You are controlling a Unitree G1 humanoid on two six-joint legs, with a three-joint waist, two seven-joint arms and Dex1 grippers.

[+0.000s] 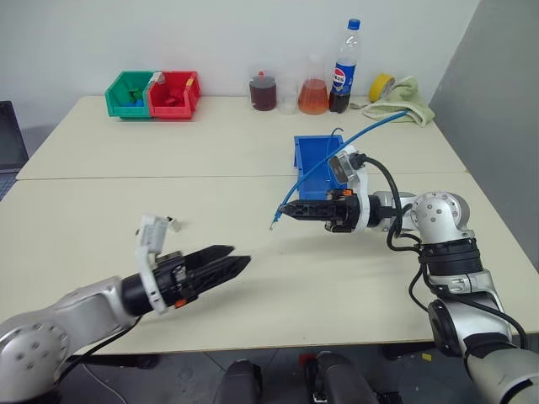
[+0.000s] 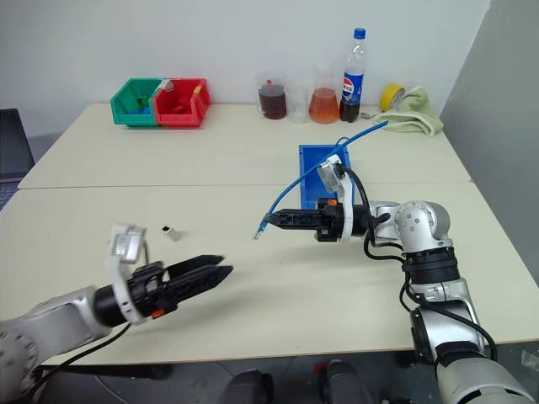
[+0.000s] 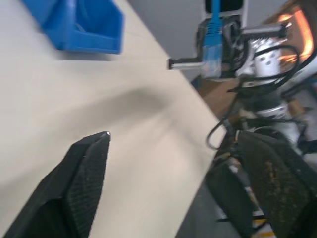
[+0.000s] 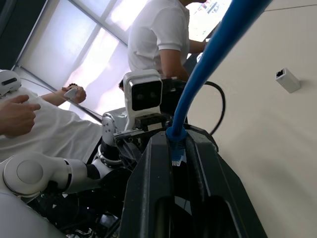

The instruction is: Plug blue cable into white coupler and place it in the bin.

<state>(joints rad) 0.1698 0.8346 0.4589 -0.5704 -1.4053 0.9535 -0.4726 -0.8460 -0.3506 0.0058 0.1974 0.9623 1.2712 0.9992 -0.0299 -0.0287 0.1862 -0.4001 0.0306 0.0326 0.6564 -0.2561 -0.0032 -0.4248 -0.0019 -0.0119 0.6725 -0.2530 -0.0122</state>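
Note:
The blue cable arcs down from the back right, over the bin, into my right gripper, which is shut on it just behind the plug. The plug hangs free above the table, pointing down and toward the front. The white coupler lies on the table behind my left gripper, near my left wrist, with nothing touching it; the right wrist view shows the coupler too. My left gripper hovers low near the table's front edge, open and empty, pointing right. The left wrist view shows the fingers spread wide.
A green bin and a red bin stand at the back left. Flasks of dark liquid and orange liquid, a cola bottle, a tape roll and a green cloth line the back right. A person shows in the right wrist view.

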